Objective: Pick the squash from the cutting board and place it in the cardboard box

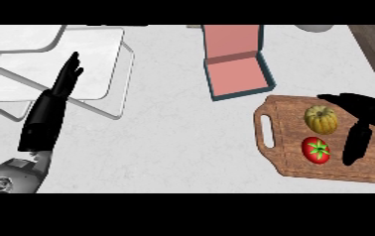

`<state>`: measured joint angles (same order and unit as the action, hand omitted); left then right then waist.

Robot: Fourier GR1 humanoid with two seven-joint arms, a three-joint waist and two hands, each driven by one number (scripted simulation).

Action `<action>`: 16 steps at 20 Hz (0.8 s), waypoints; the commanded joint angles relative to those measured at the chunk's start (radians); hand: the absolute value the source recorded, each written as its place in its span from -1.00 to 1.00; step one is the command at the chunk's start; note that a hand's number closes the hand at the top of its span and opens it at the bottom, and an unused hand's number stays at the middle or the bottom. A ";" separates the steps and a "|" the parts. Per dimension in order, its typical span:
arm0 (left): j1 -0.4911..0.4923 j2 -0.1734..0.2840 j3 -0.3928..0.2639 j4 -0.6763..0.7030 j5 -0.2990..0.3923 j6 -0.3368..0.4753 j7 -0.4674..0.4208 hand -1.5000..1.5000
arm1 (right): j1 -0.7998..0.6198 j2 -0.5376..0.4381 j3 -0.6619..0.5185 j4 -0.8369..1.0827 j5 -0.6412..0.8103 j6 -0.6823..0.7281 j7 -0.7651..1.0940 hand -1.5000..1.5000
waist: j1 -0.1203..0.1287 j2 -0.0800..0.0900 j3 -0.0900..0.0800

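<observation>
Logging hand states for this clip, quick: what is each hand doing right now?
Left hand: open, fingers straight, resting at the view's left, holding nothing.
Right hand: open, spread beside the squash on the cutting board, not gripping it.

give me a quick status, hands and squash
Left hand open, resting at the view's left. Right hand open beside squash, not gripping. Squash on cutting board by tomato; box open.
</observation>
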<state>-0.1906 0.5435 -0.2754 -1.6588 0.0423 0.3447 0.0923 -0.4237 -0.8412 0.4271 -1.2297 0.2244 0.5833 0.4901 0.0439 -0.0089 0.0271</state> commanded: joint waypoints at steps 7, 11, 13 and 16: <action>0.113 0.039 0.069 0.190 -0.018 0.037 0.051 0.00 | -0.065 0.087 0.029 0.005 0.006 0.039 0.026 -1.00 | -0.012 0.023 -0.029; 0.105 0.068 0.103 0.187 0.002 0.017 0.064 0.00 | -0.083 0.094 0.048 0.038 0.032 0.061 0.068 -1.00 | -0.004 0.026 -0.029; 0.111 0.046 0.087 0.184 -0.006 0.028 0.065 0.00 | -0.083 0.109 0.052 0.069 0.034 0.071 0.103 -1.00 | -0.007 0.027 -0.029; 0.115 0.050 0.096 0.173 -0.011 0.035 0.064 0.00 | -0.051 0.121 0.065 0.084 0.057 0.048 0.105 -1.00 | -0.017 0.022 -0.028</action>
<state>-0.1684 0.5439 -0.2644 -1.6711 0.0334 0.3462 0.1009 -0.4898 -0.7385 0.4766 -1.1662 0.2614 0.6381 0.5758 0.0274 -0.0084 0.0269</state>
